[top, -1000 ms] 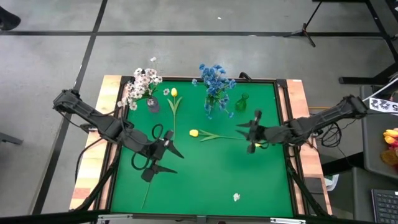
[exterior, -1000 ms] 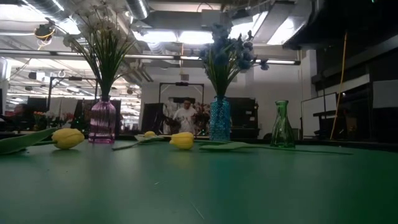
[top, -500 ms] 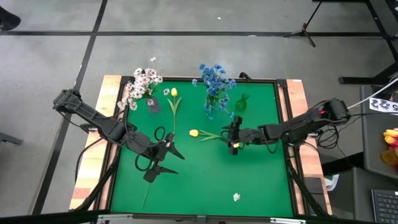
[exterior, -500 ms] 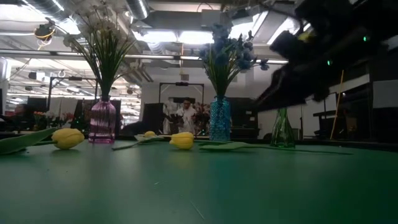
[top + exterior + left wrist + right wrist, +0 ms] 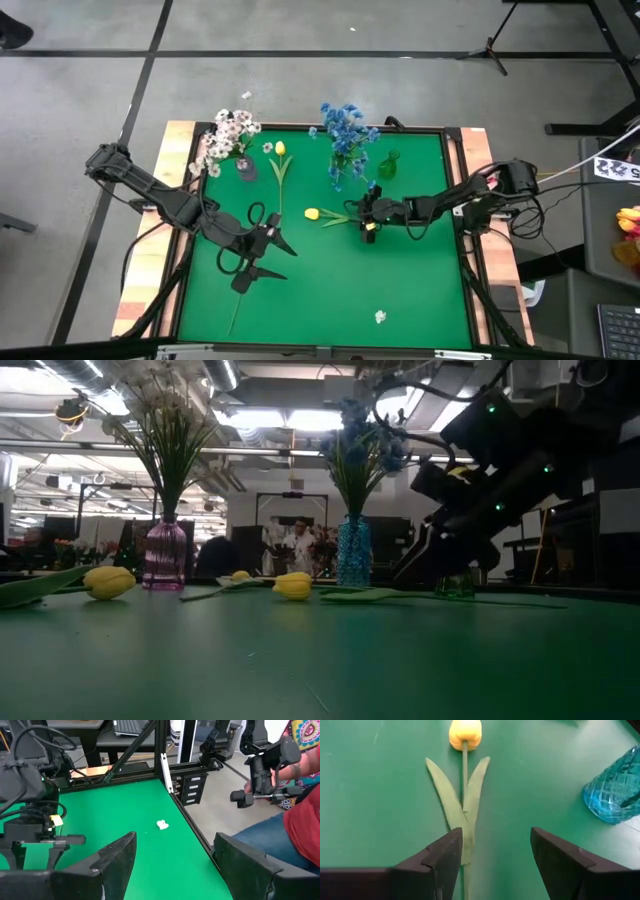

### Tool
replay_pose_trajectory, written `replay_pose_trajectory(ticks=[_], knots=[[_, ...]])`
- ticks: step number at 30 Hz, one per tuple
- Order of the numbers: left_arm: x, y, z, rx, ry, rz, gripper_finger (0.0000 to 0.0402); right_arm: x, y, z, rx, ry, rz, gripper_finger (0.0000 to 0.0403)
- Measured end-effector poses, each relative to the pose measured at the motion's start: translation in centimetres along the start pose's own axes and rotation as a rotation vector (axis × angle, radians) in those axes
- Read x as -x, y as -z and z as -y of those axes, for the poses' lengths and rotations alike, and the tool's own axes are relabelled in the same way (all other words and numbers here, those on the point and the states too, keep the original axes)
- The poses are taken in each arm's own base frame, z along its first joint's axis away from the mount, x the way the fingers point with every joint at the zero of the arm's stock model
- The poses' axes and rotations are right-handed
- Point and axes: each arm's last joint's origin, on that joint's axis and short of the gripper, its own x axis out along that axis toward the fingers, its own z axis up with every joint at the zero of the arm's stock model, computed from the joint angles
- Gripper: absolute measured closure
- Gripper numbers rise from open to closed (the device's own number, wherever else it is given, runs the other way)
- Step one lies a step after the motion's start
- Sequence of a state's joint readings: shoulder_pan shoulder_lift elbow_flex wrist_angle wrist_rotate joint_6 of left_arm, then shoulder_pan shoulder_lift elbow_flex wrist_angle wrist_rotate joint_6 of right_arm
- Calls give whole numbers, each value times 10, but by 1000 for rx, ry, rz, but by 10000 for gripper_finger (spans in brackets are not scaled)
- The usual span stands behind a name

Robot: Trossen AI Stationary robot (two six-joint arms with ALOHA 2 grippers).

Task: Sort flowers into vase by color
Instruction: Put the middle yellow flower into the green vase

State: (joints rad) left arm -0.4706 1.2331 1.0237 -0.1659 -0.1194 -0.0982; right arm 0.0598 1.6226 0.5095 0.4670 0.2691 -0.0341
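Above the yellow tulip (image 5: 465, 733), right gripper (image 5: 495, 852) fingers gape, apparently touching nothing.

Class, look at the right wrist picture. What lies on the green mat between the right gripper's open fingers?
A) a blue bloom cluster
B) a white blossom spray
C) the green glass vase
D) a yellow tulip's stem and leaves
D: the yellow tulip lies flat, its stem running down between the open fingers of the right gripper.

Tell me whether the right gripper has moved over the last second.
Yes. In the high view the right gripper has travelled toward the table's middle, away from the right edge, past the green vase, and now stands open over the lying yellow tulip's stalk.
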Motion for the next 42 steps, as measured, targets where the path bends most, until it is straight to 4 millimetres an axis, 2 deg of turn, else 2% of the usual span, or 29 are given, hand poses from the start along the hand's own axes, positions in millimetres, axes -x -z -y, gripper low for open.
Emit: replay_pose_trajectory(ticks=[10, 15, 18, 20, 25, 26, 31, 34, 39, 42], knots=[[-8, 16, -4, 10, -7, 30, 137, -2, 7, 0, 7, -2, -55, 169], [-8, 16, -5, 15, -13, 41, 137, -15, 13, -1, -26, -10, -89, 185], [-8, 15, -5, 17, -11, 50, 137, -22, 11, -2, -25, -14, -94, 212], [-8, 15, -5, 17, -10, 50, 137, -24, 7, -3, -25, -19, -92, 245], [-8, 13, -5, 21, -9, 71, 137, -26, 2, -4, -49, -51, -89, 371], [-8, 13, -5, 21, -9, 71, 137, -26, 1, -5, -57, -51, -89, 384], [-8, 12, -5, 21, -9, 74, 137, -26, 0, -5, -100, -48, -76, 379], [-8, 11, -5, 20, -8, 85, 137, -25, -9, -11, -106, -71, 21, 393], [-8, 11, -5, -10, -8, 94, 137, -15, -42, -18, -127, -170, 328, 378], [-7, 8, -5, -10, -6, 117, 137, -2, -62, -20, -102, -212, 509, 389]])
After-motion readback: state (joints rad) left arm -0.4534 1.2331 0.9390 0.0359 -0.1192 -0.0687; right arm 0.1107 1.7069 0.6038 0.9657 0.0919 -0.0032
